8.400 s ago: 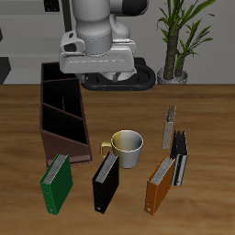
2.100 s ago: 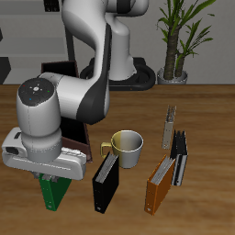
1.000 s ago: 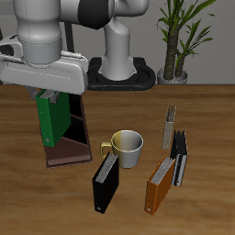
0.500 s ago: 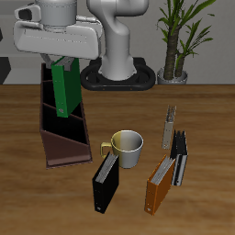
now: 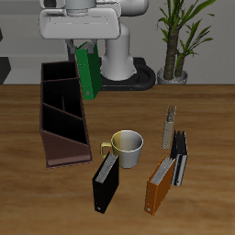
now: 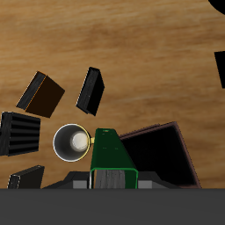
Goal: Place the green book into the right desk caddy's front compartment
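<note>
The green book point(image 5: 87, 73) hangs upright in the air, and my gripper point(image 5: 85, 48) is shut on its upper end. It is high above the gap between the right desk caddy's front part and the mug. The caddy is a dark reddish-brown box with slanted dividers, and nothing shows inside its front compartment point(image 5: 68, 148). In the wrist view the green book point(image 6: 111, 155) runs out from my gripper point(image 6: 111, 179), with the caddy point(image 6: 167, 158) beside it below.
A yellow mug point(image 5: 126, 147) stands beside the caddy's front end. A black book point(image 5: 106, 184) and an orange book point(image 5: 161, 184) stand near the table's front edge. More books point(image 5: 178, 154) stand behind the orange one. A potted plant point(image 5: 176, 41) is at the back.
Over the last second my gripper has carried the green book higher and farther back, from over the caddy's front part across toward the mug.
</note>
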Robot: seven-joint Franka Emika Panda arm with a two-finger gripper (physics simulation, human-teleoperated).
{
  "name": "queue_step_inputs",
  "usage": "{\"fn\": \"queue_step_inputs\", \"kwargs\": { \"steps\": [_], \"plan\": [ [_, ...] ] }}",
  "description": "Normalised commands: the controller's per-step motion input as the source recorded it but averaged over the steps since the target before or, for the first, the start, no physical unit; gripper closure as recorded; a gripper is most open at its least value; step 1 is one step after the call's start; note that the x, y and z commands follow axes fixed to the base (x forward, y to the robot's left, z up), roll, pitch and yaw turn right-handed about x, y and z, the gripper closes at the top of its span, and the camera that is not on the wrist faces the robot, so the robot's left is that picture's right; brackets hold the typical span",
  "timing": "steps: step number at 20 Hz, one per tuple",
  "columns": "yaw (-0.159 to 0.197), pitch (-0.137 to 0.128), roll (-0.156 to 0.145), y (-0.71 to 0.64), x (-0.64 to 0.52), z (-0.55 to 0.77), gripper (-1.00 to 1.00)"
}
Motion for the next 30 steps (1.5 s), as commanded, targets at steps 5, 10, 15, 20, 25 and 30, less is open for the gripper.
{"fn": "queue_step_inputs", "kwargs": {
  "steps": [5,10,15,20,25,30],
  "plan": [
    [0.054,0.0,-0.002,0.13,-0.35,-0.14,1.0],
    [0.11,0.024,-0.009,-0.03,-0.47,-0.15,1.0],
    [0.14,0.042,-0.014,-0.04,-0.47,-0.1,1.0],
    [0.101,-0.001,-0.045,-0.12,-0.42,0.03,1.0],
    [0.042,-0.001,-0.057,-0.27,-0.37,0.11,1.0],
    [-0.014,-0.003,-0.106,-0.45,-0.29,0.04,1.0]
  ]
}}
